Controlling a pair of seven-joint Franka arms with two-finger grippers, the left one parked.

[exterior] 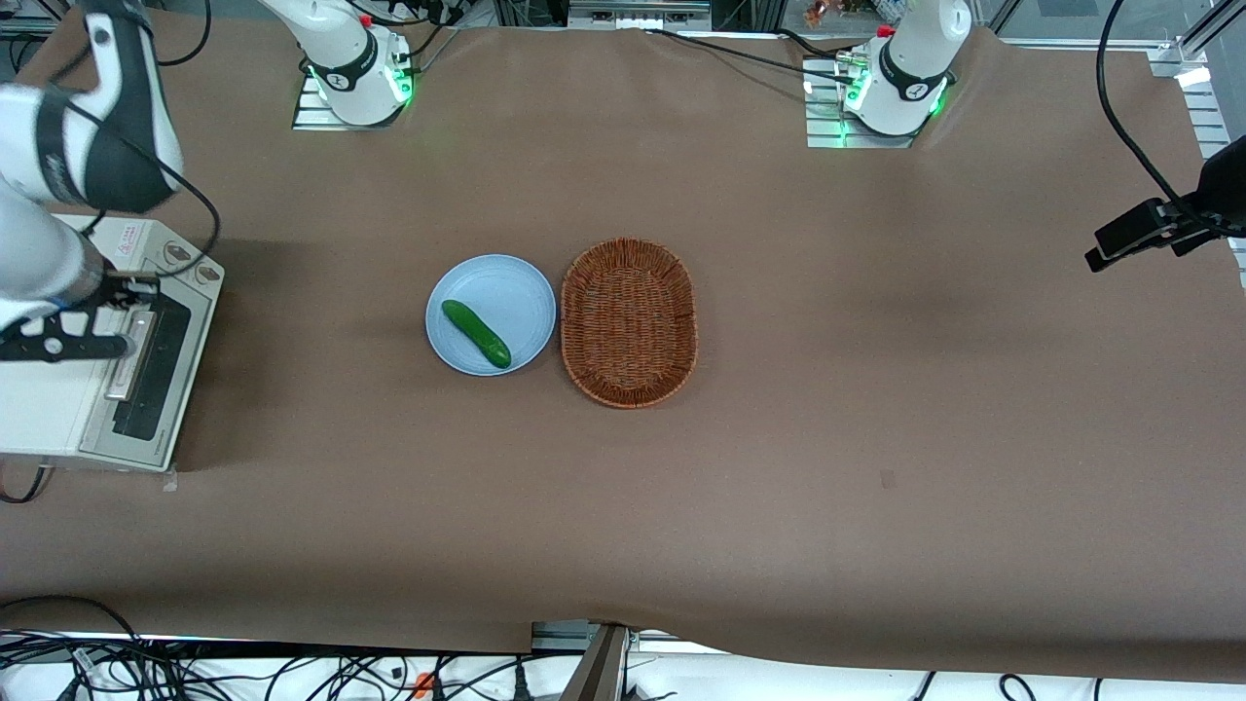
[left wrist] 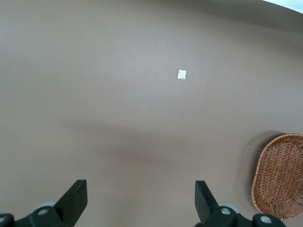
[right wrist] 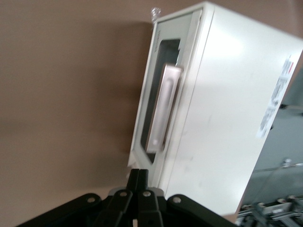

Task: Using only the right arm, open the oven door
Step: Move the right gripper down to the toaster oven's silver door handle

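The cream-white toaster oven stands at the working arm's end of the table. Its oven door faces the table's middle and sits flush with the body, with its silver bar handle along the upper edge. The right arm reaches over the oven. My gripper is shut and empty, its tips just above the handle near the end farther from the front camera. In the right wrist view the door and handle show, with the shut gripper close to the handle's end.
A light blue plate with a green cucumber lies mid-table, beside a brown wicker basket, which also shows in the left wrist view. Two round knobs sit on the oven front.
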